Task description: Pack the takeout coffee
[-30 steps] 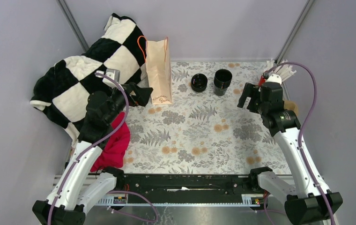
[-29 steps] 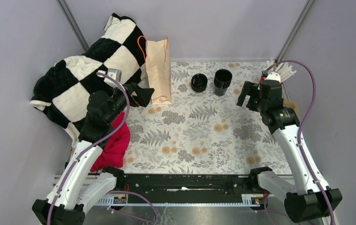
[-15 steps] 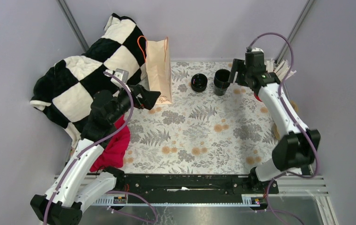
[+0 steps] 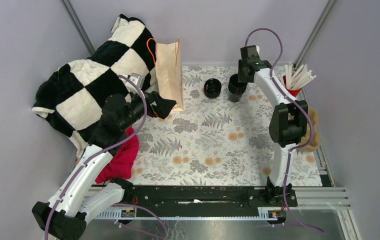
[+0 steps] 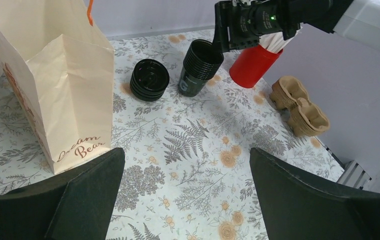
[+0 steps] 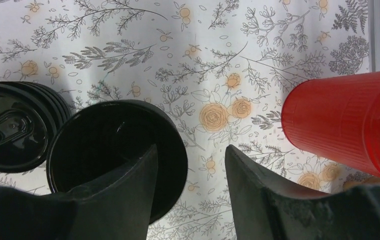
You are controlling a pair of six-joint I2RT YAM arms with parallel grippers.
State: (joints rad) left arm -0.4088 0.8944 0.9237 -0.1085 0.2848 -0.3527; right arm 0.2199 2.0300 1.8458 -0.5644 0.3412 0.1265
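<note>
Right gripper (image 6: 192, 156) at the far side of the table (image 4: 213, 150), jaws partly apart, straddling the rim of the lidless stack of black cups (image 6: 113, 142). One finger is over the top cup's mouth and the other is outside it. A sliver of table shows between the outer finger and the rim, so nothing is clamped. Stack of black lids (image 6: 10, 127) sits just beside the cups on one side, with the red cup (image 6: 338, 120) near on the other (white sticks (image 4: 298, 77) stand in it, seen from the top view). Left gripper (image 5: 185, 160): jaws wide, nothing between them, hovering high beside the upright paper bag (image 5: 63, 95). Takeout coffee: no single lidded cup can be made out in any view, so its position cannot be told
</note>
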